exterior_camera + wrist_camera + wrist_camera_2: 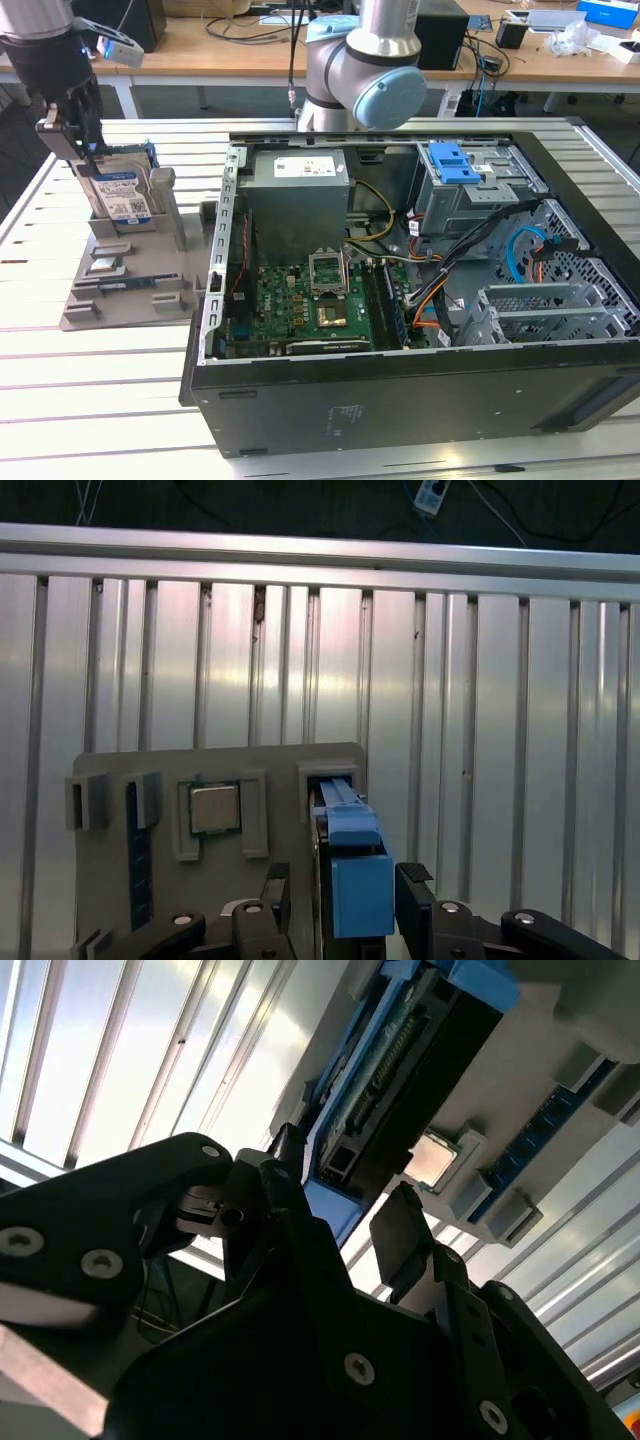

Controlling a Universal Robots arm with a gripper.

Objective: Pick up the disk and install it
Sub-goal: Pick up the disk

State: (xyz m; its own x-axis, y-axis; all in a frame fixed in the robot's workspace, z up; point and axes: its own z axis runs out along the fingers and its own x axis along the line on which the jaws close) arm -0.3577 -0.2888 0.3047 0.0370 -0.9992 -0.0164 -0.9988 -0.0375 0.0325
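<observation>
- One arm on this job. Its black gripper [80, 140] hangs at the exterior view's left, over the slatted metal tabletop [100, 400].
- The disk [120, 190], a flat silver hard drive with a white-and-blue label and blue plastic rails, stands on edge in a slot of the grey plastic holder tray [80, 305]. Its lower end sits down in the slot, so I'd say it's not lifted yet.
- The bit that matters is that the disk [355, 880] sits right between the fingers [415, 880]. In the first wrist view you look straight along its thin edge, with one finger facing each broad side.
- The fingers are spread a touch wider than the drive is thick. A sliver of gap shows beside it in both wrist views, so my guess is they're straddling it, not pinching.
- As far as I can judge, the drive's long axis points up out of the slot toward the gripper.
- A small square silver processor chip [213, 810] lies in a recess of the same tray, just beside the slot.
- The open black computer case [400, 400] lies right next to the tray, across the exterior view's middle and right. Inside it is a grey metal drive cage topped by a blue plastic bracket [455, 160].
</observation>
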